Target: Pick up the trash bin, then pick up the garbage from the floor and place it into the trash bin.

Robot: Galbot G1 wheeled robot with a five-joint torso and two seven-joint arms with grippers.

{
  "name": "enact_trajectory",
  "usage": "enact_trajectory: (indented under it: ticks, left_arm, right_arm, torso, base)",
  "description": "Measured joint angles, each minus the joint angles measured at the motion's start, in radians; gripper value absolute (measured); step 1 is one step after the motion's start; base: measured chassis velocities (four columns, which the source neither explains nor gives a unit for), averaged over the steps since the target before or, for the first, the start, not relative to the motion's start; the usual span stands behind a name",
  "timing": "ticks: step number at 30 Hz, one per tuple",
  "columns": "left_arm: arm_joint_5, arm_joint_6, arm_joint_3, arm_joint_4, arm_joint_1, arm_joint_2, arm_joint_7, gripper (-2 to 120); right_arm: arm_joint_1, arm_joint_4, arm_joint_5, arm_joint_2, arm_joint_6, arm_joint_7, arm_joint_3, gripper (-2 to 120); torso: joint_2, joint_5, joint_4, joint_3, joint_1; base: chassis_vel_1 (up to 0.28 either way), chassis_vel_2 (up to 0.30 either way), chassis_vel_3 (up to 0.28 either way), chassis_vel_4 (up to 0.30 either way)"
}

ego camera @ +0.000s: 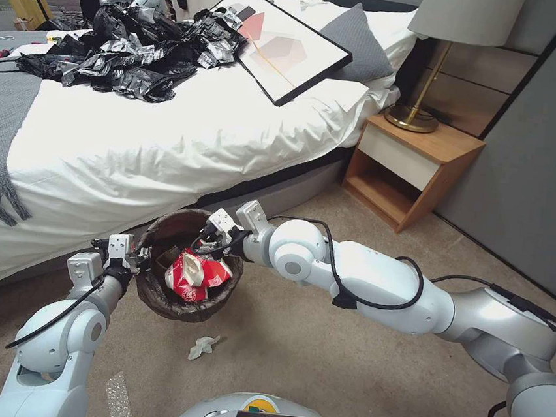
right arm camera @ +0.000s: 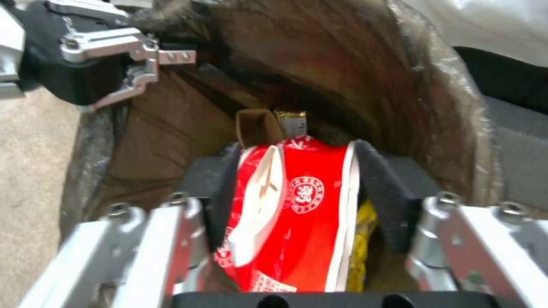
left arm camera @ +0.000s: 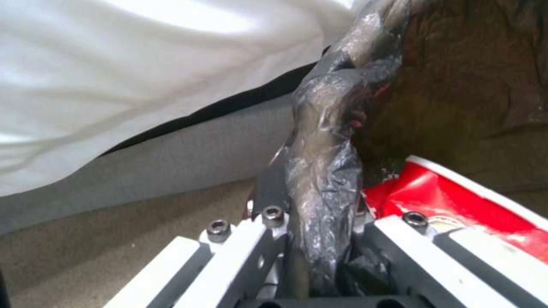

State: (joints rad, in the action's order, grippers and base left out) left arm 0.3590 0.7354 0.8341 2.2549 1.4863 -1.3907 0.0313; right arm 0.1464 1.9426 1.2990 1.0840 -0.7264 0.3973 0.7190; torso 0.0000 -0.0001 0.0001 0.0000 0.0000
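Left tool (ego camera: pixel 134 259) pinches the trash bin (ego camera: pixel 152 288) rim; right tool (right arm camera: pixel 297 201) lets go of a crushed red-and-white paper bowl (right arm camera: pixel 302 214) inside, best released low, clear of the liner

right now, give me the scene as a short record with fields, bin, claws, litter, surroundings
bin: trash bin held beside the bed, brown liner over its rim
left claw: left claw clamped on the bin's rim
right claw: right claw over the bin mouth, letting go of a crushed red-and-white paper bowl
in bin: yellow wrapper, tan paper piece
on floor: white tissue wad on the carpet
nearby: nightstand with lamp
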Motion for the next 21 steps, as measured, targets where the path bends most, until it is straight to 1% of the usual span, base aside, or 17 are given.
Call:
enact_trajectory:
  ticks: [2, 3, 4, 6, 7, 8, 9, 11, 13, 14, 16, 21]
  left_arm:
    - [0.000, 0.000, 0.000, 0.000, 0.001, 0.000, 0.001, 0]
    - [0.000, 0.000, 0.000, 0.000, 0.001, 0.000, 0.001, 0]
    - [0.000, 0.000, 0.001, 0.000, 0.001, 0.000, 0.001, 0]
    - [0.000, 0.000, 0.001, 0.000, 0.001, 0.000, 0.001, 0]
    - [0.001, 0.000, 0.001, 0.000, 0.000, -0.001, 0.001, 0]
    - [0.001, 0.000, 0.001, 0.000, 0.000, -0.001, 0.001, 0]
    - [0.001, 0.000, 0.001, 0.000, 0.000, -0.001, 0.001, 0]
    - [0.001, 0.000, 0.001, 0.000, -0.001, -0.002, 0.001, 0]
    - [0.001, 0.000, 0.001, 0.000, -0.001, -0.002, 0.001, 0]
    - [0.001, 0.000, 0.001, 0.000, -0.001, -0.002, 0.001, 0]
    - [0.001, 0.000, 0.001, 0.000, -0.001, -0.003, 0.001, 0]
    - [0.001, 0.000, 0.000, 0.000, -0.001, -0.003, 0.001, 0]
  right_arm:
    - [-0.004, 0.000, 0.006, 0.010, 0.003, 0.006, 0.001, 67]
    - [-0.004, 0.000, 0.006, 0.010, 0.003, 0.006, 0.001, 67]
    - [-0.008, 0.001, 0.010, 0.015, 0.005, 0.009, 0.001, 72]
    - [-0.009, 0.002, 0.011, 0.016, 0.005, 0.010, 0.000, 73]
    - [-0.013, 0.007, 0.019, 0.020, 0.006, 0.016, -0.004, 81]
    - [-0.014, 0.010, 0.023, 0.022, 0.006, 0.018, -0.008, 84]
    - [-0.014, 0.010, 0.023, 0.022, 0.006, 0.018, -0.008, 84]
    - [-0.023, 0.030, 0.040, 0.027, 0.006, 0.034, -0.038, 96]
    - [-0.023, 0.031, 0.041, 0.026, 0.006, 0.035, -0.039, 96]
    - [-0.025, 0.036, 0.043, 0.026, 0.006, 0.037, -0.047, 99]
    - [-0.031, 0.052, 0.049, 0.020, 0.006, 0.048, -0.070, 100]
    - [-0.039, 0.077, 0.050, 0.002, 0.007, 0.057, -0.117, 100]
  torso:
    - [0.000, 0.0000, 0.0000, 0.000, 0.000]
    - [0.000, 0.0000, 0.0000, 0.000, 0.000]
    - [0.000, 0.0000, 0.0000, 0.000, 0.000]
    - [0.000, 0.0000, 0.0000, 0.000, 0.000]
    - [0.000, 0.0000, 0.0000, 0.000, 0.000]
    - [0.000, 0.0000, 0.0000, 0.000, 0.000]
    - [0.000, 0.0000, 0.0000, 0.000, 0.000]
    - [0.000, 0.0000, 0.0000, 0.000, 0.000]
    - [0.000, 0.0000, 0.0000, 0.000, 0.000]
    - [0.000, 0.0000, 0.0000, 0.000, 0.000]
    - [0.000, 0.0000, 0.0000, 0.000, 0.000]
    - [0.000, 0.0001, 0.0001, 0.000, 0.000]
  base:
    - [0.000, 0.000, 0.000, 0.000]
    - [0.000, 0.000, 0.000, 0.000]
    - [0.000, 0.000, 0.000, 0.000]
    - [0.000, 0.000, 0.000, 0.000]
    - [0.000, 0.000, 0.000, 0.000]
    - [0.000, 0.000, 0.000, 0.000]
    - [0.000, 0.000, 0.000, 0.000]
    - [0.000, 0.000, 0.000, 0.000]
    - [0.000, 0.000, 0.000, 0.000]
    - [0.000, 0.000, 0.000, 0.000]
    - [0.000, 0.000, 0.000, 0.000]
    - [0.000, 0.000, 0.000, 0.000]
